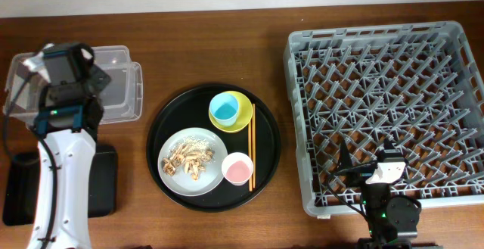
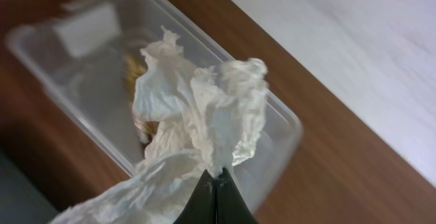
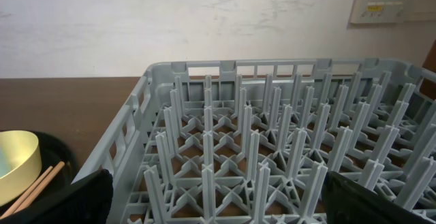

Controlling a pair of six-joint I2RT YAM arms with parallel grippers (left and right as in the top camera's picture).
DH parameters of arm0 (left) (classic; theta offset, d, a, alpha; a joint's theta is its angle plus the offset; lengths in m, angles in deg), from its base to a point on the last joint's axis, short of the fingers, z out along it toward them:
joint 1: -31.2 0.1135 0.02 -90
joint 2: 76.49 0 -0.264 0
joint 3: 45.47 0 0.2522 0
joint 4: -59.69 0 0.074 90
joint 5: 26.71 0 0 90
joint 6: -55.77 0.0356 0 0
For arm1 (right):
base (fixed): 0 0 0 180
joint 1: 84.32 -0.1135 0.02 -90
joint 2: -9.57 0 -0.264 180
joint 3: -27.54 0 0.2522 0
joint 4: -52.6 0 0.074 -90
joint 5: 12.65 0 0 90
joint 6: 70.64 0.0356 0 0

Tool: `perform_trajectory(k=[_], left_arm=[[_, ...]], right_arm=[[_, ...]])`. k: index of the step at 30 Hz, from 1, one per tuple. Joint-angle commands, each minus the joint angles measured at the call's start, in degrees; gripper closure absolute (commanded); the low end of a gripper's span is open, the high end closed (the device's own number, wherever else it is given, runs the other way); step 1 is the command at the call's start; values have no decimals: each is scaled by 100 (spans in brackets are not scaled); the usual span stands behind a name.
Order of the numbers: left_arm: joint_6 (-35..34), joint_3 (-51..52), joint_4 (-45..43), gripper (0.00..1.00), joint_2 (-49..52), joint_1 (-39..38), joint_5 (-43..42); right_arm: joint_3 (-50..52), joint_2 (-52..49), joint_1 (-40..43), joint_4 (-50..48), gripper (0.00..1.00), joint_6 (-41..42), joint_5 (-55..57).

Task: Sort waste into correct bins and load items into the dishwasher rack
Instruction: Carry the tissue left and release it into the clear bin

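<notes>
My left gripper (image 2: 216, 178) is shut on crumpled white paper (image 2: 197, 122) and holds it above the clear plastic tub (image 2: 82, 40), where a gold bit shows. In the overhead view the left arm (image 1: 66, 75) covers the tub's left part (image 1: 121, 82). The grey-white plate (image 1: 215, 175) holds tan food scraps (image 1: 189, 158). The light-blue cup (image 1: 224, 109) sits in the yellow-green bowl (image 1: 243, 111). The pink cup (image 1: 237, 168) and chopsticks (image 1: 252, 144) lie beside them. My right gripper (image 3: 218, 197) is open over the near-left corner of the dishwasher rack (image 1: 386, 113).
The plate, cups, bowl and chopsticks rest on a large round black tray (image 1: 166, 120). The shallow black rectangular tray (image 1: 102, 181) lies at the front left, partly under the left arm. The rack (image 3: 272, 142) fills the right wrist view.
</notes>
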Motion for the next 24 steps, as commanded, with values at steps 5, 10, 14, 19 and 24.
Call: perform_trajectory(k=[5,10,14,19,24], left_arm=[[-811,-83,-289,99,787,409,649],[-804,-85,-905,62,1231,417,645],[-802,-85,-870,55,1086,417,629],[-807,-85,-221,19,221,415,343],[-804,-85,472,14,-925,415,-743]], right_arm=[[42,33,28,20,2,9,50],[42,33,28,20,2,9,50],[42,33,28,20,2,9,50],[42,33,28,20,2,9,50],[42,33,28,20,2,9,50]])
